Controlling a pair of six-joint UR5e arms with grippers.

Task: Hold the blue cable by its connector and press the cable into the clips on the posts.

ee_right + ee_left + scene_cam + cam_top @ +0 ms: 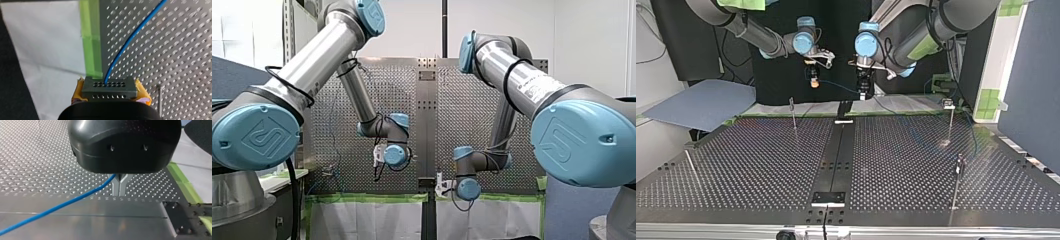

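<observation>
Our right jaws clamp the connector (109, 87) and our left jaws pinch the blue cable (838, 86), strung roughly level between them by the bench's (761, 165) arm-side edge, the nearest post (793, 115) seemingly below our right jaws.

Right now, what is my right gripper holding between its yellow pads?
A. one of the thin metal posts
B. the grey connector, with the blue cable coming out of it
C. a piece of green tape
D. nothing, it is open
B: in the right wrist view the right gripper clamps the grey connector between its yellow pads, and the blue cable leaves its holed face.
</observation>
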